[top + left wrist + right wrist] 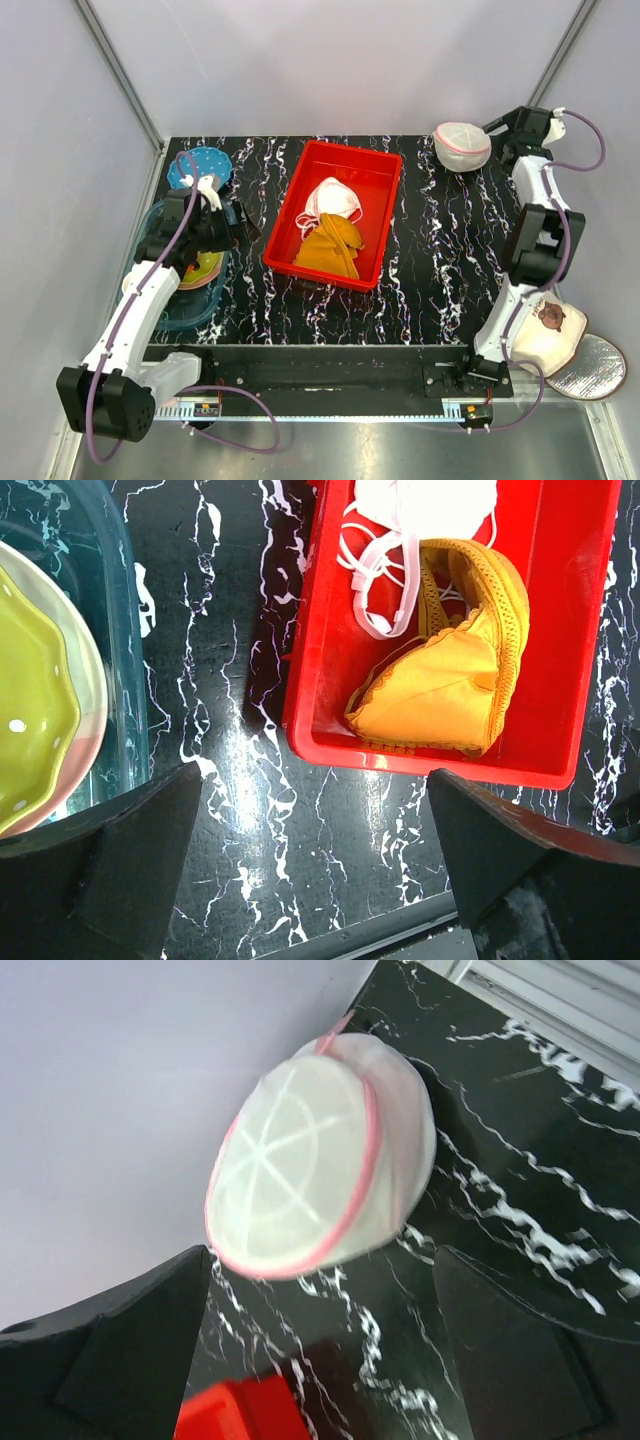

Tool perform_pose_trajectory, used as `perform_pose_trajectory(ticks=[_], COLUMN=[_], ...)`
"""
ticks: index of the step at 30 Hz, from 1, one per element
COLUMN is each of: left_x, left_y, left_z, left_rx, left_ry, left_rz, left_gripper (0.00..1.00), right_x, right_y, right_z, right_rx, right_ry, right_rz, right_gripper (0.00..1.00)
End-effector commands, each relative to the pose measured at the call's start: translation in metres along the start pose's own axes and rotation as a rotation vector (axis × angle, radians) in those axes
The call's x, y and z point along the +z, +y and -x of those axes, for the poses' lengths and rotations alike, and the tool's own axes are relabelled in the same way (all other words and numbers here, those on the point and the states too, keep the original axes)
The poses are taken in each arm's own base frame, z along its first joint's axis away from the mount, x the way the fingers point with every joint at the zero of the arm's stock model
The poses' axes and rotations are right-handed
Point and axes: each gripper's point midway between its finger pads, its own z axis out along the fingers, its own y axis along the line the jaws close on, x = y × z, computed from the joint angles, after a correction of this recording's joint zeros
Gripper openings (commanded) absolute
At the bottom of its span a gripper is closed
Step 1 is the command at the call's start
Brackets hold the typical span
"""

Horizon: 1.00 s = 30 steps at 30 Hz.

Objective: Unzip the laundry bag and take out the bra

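The laundry bag (462,146), a round white mesh pouch with pink edging, sits at the far right corner of the table; it also shows in the right wrist view (320,1165), and I see no opening in it. My right gripper (493,133) is open just right of the bag, and in its wrist view (322,1255) the bag lies just beyond the fingertips, apart from them. My left gripper (243,222) is open and empty over bare table left of the red tray, as its wrist view (312,780) shows. No pink bra is in view.
A red tray (385,165) in the middle holds a mustard-yellow cloth (450,695) and a small white pink-edged piece (333,198). A blue bin (148,235) with plates stands at the left, a blue dotted plate (203,163) behind it. A white cap-shaped thing (545,338) lies off the table at the right.
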Motion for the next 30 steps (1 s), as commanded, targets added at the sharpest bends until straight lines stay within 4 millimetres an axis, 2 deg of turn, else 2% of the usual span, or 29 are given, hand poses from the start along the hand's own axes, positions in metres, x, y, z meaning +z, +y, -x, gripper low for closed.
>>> perform_pose_trajectory(ticks=[1,2,5,8,9,10,11,12,13,15,16,17,18,19,20,22,23,25,26,28,29,30], left_x=[-0.003,-0.002,-0.002,-0.003,-0.003,-0.001,-0.001,-0.002,-0.002,-0.002,-0.004,-0.002,-0.003,-0.003,-0.002,-0.002,-0.004,-0.008,-0.011,-0.016,-0.018,-0.020], left_y=[-0.003,-0.004,-0.002,0.000,-0.001,-0.002,-0.003,-0.006,-0.007,-0.012,-0.019,-0.022,-0.027,-0.037,-0.043,-0.060,-0.067,-0.079,-0.085,-0.098,-0.101,-0.104], left_z=[0.023,0.022,0.019,0.018,0.019,0.018,0.019,0.023,0.025,0.028,0.032,0.032,0.032,0.033,0.033,0.032,0.035,0.034,0.035,0.031,0.031,0.032], left_rx=[0.026,0.027,0.022,0.013,0.013,0.016,0.020,0.024,0.026,0.026,0.024,0.015,0.011,-0.001,-0.006,-0.008,-0.001,0.019,0.032,0.059,0.064,0.070], left_ry=[-0.071,-0.069,-0.061,-0.066,-0.066,-0.055,-0.056,-0.060,-0.059,-0.060,-0.062,-0.049,-0.043,-0.035,-0.031,-0.019,-0.022,-0.021,-0.022,-0.012,-0.012,-0.013], left_rz=[0.008,0.008,0.014,0.025,0.022,0.013,0.008,0.003,-0.003,-0.017,-0.046,-0.060,-0.081,-0.127,-0.152,-0.216,-0.235,-0.265,-0.285,-0.336,-0.346,-0.355], left_gripper=[0.99,0.99,0.99,0.99,0.99,0.99,0.99,0.99,0.99,0.99,0.99,0.99,0.99,0.99,0.99,0.99,0.99,0.99,0.99,0.99,0.99,0.99], right_x=[0.043,0.063,0.089,0.106,0.107,0.107,0.103,0.098,0.093,0.068,0.058,0.032,0.018,0.003,-0.025,-0.054,-0.086,-0.117,-0.145,-0.174,-0.200,-0.212], right_y=[0.018,0.018,0.024,0.026,0.027,0.027,0.026,0.026,0.029,0.021,0.030,0.017,0.014,0.020,0.012,0.005,-0.004,-0.014,-0.021,-0.040,-0.042,-0.048], right_z=[-0.007,-0.011,-0.023,-0.033,-0.035,-0.038,-0.040,-0.038,-0.036,-0.035,-0.024,-0.031,-0.033,-0.030,-0.042,-0.052,-0.067,-0.080,-0.091,-0.112,-0.121,-0.126], right_rx=[0.089,0.103,0.129,0.143,0.144,0.140,0.135,0.128,0.116,0.109,0.113,0.114,0.125,0.140,0.142,0.159,0.159,0.139,0.124,0.057,0.023,-0.005], right_ry=[0.048,0.068,0.117,0.160,0.175,0.187,0.195,0.187,0.168,0.143,0.095,0.098,0.095,0.075,0.104,0.124,0.159,0.188,0.218,0.287,0.315,0.327], right_rz=[0.028,0.033,0.063,0.075,0.075,0.077,0.072,0.067,0.074,0.068,0.124,0.105,0.114,0.162,0.180,0.209,0.233,0.257,0.279,0.268,0.316,0.317], right_gripper=[1.00,1.00,0.98,0.84,0.67,0.59,0.46,0.29,0.00,0.00,0.00,0.00,0.00,0.00,0.00,0.00,0.00,0.00,0.00,0.00,0.00,0.00])
